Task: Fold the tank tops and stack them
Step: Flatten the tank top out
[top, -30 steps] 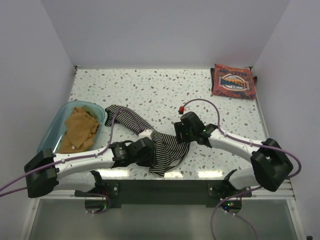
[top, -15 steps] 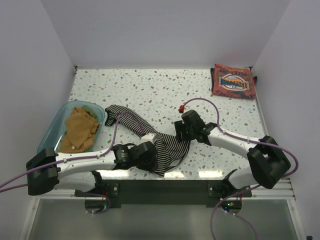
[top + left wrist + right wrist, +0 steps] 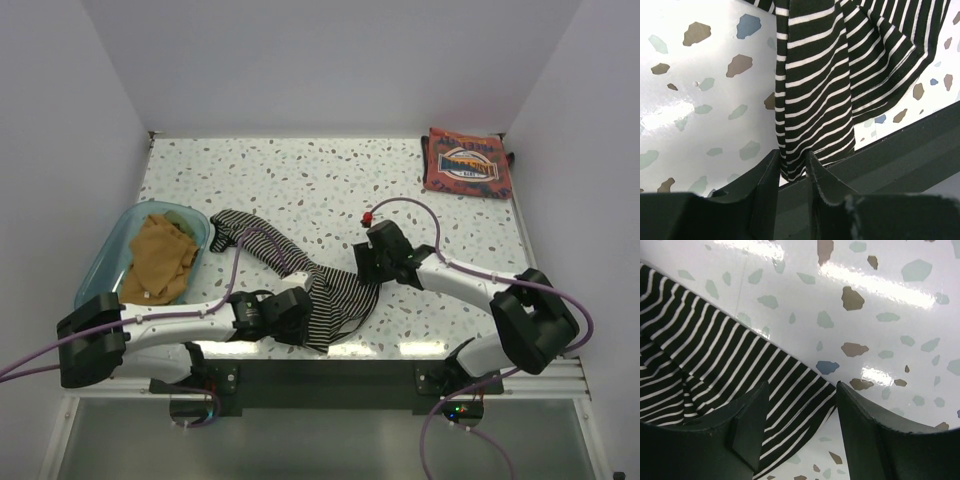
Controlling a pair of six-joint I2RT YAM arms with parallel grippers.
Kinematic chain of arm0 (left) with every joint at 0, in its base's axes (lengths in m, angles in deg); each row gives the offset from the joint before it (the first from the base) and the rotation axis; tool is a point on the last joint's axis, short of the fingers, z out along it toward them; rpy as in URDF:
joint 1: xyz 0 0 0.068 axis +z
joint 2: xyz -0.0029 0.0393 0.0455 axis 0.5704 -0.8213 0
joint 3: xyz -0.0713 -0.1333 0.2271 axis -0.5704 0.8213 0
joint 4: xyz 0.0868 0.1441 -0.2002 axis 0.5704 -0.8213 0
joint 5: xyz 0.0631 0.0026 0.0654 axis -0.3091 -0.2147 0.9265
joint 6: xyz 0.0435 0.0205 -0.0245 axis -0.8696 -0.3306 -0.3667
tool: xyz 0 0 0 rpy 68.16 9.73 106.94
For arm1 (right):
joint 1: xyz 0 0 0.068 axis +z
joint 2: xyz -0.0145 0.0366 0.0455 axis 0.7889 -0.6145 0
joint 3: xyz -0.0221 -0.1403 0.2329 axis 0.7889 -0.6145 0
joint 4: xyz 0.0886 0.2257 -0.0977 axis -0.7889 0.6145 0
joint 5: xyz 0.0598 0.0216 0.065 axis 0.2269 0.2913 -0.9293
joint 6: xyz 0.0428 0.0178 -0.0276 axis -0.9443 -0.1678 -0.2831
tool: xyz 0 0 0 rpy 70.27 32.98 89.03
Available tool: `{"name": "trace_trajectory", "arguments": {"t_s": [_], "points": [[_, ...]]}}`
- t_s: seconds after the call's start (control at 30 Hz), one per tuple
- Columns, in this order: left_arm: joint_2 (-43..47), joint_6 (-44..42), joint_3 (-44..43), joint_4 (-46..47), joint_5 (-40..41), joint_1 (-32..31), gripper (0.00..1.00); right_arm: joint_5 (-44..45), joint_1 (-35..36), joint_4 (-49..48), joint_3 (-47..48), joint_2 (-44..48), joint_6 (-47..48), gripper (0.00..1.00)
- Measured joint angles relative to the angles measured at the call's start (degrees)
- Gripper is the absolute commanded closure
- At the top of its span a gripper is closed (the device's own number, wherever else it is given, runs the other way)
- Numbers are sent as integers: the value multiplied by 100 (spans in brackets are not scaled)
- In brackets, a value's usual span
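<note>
The black-and-white striped tank top lies crumpled across the near middle of the table, one strap reaching toward the bin. My left gripper is closing on its near edge at the table's front; in the left wrist view the striped cloth lies between the fingers. My right gripper is open over the cloth's right edge; the striped cloth lies between and under its fingers. The rust-red tank top lies folded at the far right corner. A mustard-orange top sits in the bin.
The translucent teal bin stands at the left edge of the table. White walls enclose the table on three sides. The dark front edge of the table runs just below my left gripper.
My left gripper has lowered at the table's front edge and is closing on the striped cloth. My right gripper has lowered slightly over the cloth's right edge.
</note>
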Motion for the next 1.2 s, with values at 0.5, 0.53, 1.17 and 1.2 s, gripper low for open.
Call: {"name": "trace_trajectory", "arguments": {"t_s": [0.5, 0.53, 1.17, 1.2], "points": [[55, 50, 9, 22, 11, 0, 95, 109, -55, 74, -245, -39, -267, 46], [94, 61, 9, 7, 22, 0, 96, 103, -59, 76, -245, -70, -306, 48], [1075, 247, -988, -1480, 1095, 87, 100, 177, -109, 623, -289, 577, -931, 100], [1115, 170, -1296, -1631, 1244, 175, 100, 205, -164, 824, -144, 769, -929, 100]]}}
